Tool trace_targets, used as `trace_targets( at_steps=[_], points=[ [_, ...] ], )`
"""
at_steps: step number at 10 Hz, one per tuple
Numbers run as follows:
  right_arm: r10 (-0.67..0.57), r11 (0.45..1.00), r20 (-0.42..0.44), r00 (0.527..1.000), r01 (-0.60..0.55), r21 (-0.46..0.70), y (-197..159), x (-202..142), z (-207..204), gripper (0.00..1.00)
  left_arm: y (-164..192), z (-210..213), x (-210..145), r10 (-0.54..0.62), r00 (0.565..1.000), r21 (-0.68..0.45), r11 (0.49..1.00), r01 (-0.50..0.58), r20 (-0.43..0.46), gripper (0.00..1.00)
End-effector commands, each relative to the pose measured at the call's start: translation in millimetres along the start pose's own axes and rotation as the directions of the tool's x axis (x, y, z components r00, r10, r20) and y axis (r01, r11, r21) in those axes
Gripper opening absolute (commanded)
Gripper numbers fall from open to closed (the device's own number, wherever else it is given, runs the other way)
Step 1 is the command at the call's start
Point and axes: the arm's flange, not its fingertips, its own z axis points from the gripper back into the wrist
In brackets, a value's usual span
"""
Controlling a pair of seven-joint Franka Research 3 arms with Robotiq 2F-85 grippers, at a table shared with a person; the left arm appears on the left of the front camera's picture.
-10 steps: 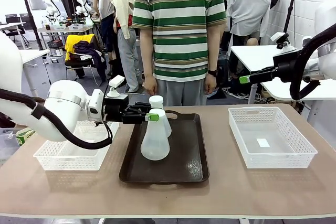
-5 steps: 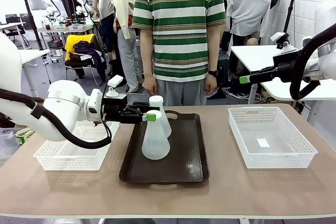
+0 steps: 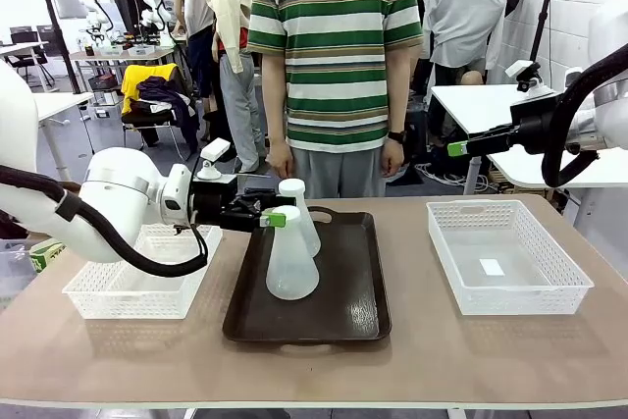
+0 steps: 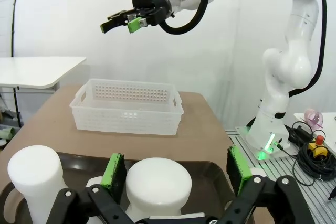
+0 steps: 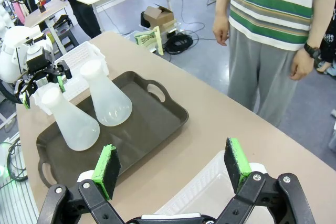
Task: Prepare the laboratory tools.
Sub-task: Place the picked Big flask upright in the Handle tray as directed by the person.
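Note:
Two frosted-white flasks stand upright on the dark brown tray [image 3: 343, 311]. The near flask [image 3: 291, 264] has its neck between the fingers of my left gripper [image 3: 279, 218], which is open. In the left wrist view that flask's round top [image 4: 157, 186] sits between the green pads [image 4: 113, 170] with a gap on each side, and the far flask's top [image 4: 31, 174] is off to the left. The far flask [image 3: 300, 221] stands just behind. My right gripper [image 3: 456, 148] hangs open high at the right, holding nothing; its view shows both flasks [image 5: 71, 121] [image 5: 107, 100].
A white lattice basket [image 3: 128, 291] sits left of the tray under my left arm. Another white basket [image 3: 505, 262] sits at the right. A person in a striped shirt [image 3: 334, 56] stands at the far edge, hands down.
My left gripper's jaws have opened off the near flask's neck and drawn slightly back to the left. The flask stays standing on the tray. The right arm has not moved.

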Motion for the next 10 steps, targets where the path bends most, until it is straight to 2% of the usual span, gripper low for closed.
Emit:
trace_targets(
  at_steps=[1, 6, 10],
  points=[
    [-0.006, 1.0, -0.014, 1.0, 0.006, -0.008, -0.5, 2.1, 0.2, 1.0, -3.0, 4.5, 3.1, 0.001, 1.0, 0.02, 1.0, 0.0, -0.031, 1.0],
    [-0.006, 1.0, -0.014, 1.0, 0.006, -0.008, -0.5, 2.1, 0.2, 1.0, -3.5, 8.9, 4.9, -0.061, 0.998, 0.047, 0.997, 0.062, -0.02, 1.0],
    [-0.006, 1.0, -0.014, 1.0, 0.006, -0.008, -0.5, 2.1, 0.2, 1.0, -9.3, 17.7, 8.9, -0.046, 0.999, 0.1, 0.994, 0.046, 0.001, 1.0]
  ],
)
